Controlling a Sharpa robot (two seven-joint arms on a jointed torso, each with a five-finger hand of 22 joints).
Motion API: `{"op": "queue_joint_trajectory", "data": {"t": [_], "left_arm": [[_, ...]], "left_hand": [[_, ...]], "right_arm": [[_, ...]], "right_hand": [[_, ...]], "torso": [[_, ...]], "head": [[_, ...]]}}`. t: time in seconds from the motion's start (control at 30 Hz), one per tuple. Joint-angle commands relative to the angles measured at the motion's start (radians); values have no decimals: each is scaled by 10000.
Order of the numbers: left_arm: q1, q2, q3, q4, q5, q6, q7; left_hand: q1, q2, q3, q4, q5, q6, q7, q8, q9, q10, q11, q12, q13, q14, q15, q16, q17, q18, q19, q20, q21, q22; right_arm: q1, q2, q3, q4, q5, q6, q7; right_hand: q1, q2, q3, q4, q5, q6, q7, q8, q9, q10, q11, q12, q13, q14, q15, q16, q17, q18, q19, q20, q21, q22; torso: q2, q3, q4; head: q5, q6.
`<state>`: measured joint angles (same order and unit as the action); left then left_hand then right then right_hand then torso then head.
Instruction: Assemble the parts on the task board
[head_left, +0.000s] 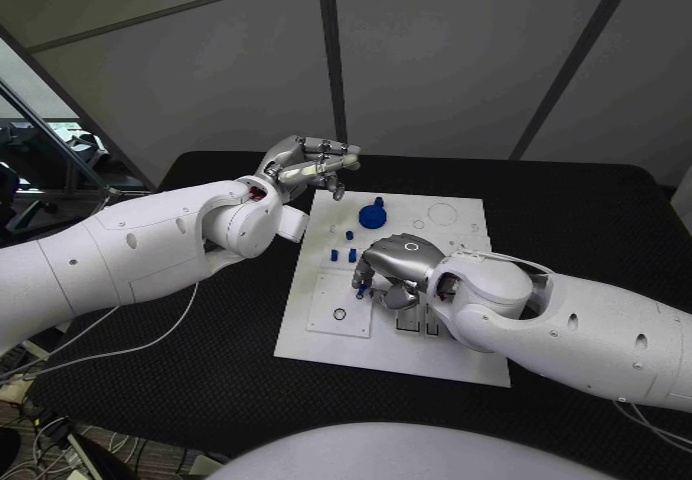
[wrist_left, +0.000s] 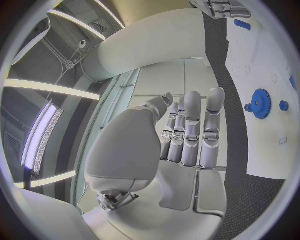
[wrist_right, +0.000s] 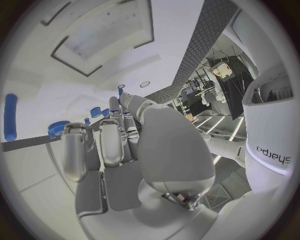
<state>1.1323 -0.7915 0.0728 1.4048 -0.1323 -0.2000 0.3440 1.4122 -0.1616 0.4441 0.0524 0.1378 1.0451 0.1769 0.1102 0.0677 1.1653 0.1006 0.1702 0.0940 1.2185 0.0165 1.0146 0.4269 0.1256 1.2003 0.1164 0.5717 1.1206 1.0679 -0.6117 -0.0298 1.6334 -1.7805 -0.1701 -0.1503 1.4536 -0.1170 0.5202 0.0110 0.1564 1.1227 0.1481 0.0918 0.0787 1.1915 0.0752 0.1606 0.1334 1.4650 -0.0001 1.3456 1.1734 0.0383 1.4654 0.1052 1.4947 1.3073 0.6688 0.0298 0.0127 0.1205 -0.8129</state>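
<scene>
While the white board (head_left: 325, 335) lies in the middle of the black worktop (head_left: 577, 215), your left hand is past the board's far left corner and your right is over its middle.

Left hand (head_left: 310, 165): raised just past the board's far left corner, near the worktop's far edge. Your left wrist view shows the fingers (wrist_left: 190, 132) straight and side by side, palm bare, nothing held. Reads as open.

Right hand (head_left: 392, 270): down over the middle of the board, knuckles up, fingers pointed toward the board's left edge. In the right wrist view the fingers (wrist_right: 109, 142) are bent over the white surface with a small blue peg at their tips. Whether the tips touch the board, you cannot tell. Reads as part closed, most likely holding the peg.

Parts on the board:
- blue gear (head_left: 374, 213) stands toward the far end, just beyond the right hand, apart from both hands. The left wrist view shows it with a toothed rim and a small hub.
- a few small blue pegs (head_left: 343, 246) stand in the board between the gear and the right hand, near the board's left side.
- a blue cylinder (wrist_right: 10, 116) lies on the board; the right wrist view shows it beyond the fingers.
- a dark ring (head_left: 339, 314) lies near the board's near left corner.
- slots (head_left: 418, 320) sit just under the right wrist.
</scene>
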Motion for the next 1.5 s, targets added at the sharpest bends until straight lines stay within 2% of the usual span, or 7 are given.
{"op": "queue_joint_trajectory", "data": {"t": [0.03, 0.6, 0.83, 1.37, 1.5], "left_arm": [[20, -1, 7, 10, 46, 130, 7], [22, -6, 7, -6, 46, 133, -18], [24, -6, 7, -12, 46, 143, -34], [25, -12, 7, -29, 46, 204, -96], [25, -17, 7, -27, 46, 210, -118]], "left_hand": [[-4, 56, -22, -36, -62, -56, 25, -42, -10, -44, 13, 68, 10, -84, 15, -58, -10, 502, -70, -8, -60, -8], [-20, 59, -31, -28, -63, -63, 28, -42, -10, -54, 16, 76, 11, -86, 19, -61, -17, 502, -73, -5, -69, -16], [-20, 59, -31, -28, -63, -63, 28, -42, -10, -54, 16, 76, 11, -86, 19, -61, -17, 502, -73, -5, -69, -16], [-20, 59, -31, -28, -63, -63, 28, -42, -10, -54, 16, 76, 11, -86, 19, -61, -17, 502, -73, -5, -69, -16], [-20, 59, -31, -28, -63, -63, 28, -42, -10, -54, 16, 76, 11, -86, 19, -61, -17, 502, -73, -5, -69, -16]], "right_arm": [[7, 15, 2, -11, -103, 158, 93], [4, 46, -12, -55, -138, 449, 81], [2, 90, -31, -68, -138, 432, 92], [-7, 115, -56, -63, -161, 331, 19], [-7, 144, -58, -103, -169, 443, -26]], "right_hand": [[-81, 13, -5, -53, 6, 62, 26, -42, 2, 51, 20, -63, -8, 392, -39, 18, -10, -142, 422, -26, 40, 1895], [-102, 28, -5, -61, 7, 81, 19, -39, 5, 68, 14, -62, -7, 391, -39, 18, -17, -142, 420, -24, 40, 1895], [-102, 28, -5, -61, 7, 81, 19, -39, 5, 68, 14, -62, -7, 391, -39, 18, -17, -142, 420, -24, 40, 1895], [-121, 46, -4, -77, 17, 107, 9, -34, 10, 89, 5, -61, -6, 391, -44, 24, -15, -142, 422, -24, 42, 1898], [-340, -32, -80, -51, -9, -55, 57, -152, -33, -56, 51, -173, -52, 371, -8, -8, -98, -120, 357, -6, -29, 1831]], "torso": [[-2, -1, -2], [-2, -5, -8], [-5, 0, 7], [0, 1, -6], [-2, -3, -2]], "head": [[22, -19], [61, -71], [77, -82], [113, -87], [111, -88]]}}
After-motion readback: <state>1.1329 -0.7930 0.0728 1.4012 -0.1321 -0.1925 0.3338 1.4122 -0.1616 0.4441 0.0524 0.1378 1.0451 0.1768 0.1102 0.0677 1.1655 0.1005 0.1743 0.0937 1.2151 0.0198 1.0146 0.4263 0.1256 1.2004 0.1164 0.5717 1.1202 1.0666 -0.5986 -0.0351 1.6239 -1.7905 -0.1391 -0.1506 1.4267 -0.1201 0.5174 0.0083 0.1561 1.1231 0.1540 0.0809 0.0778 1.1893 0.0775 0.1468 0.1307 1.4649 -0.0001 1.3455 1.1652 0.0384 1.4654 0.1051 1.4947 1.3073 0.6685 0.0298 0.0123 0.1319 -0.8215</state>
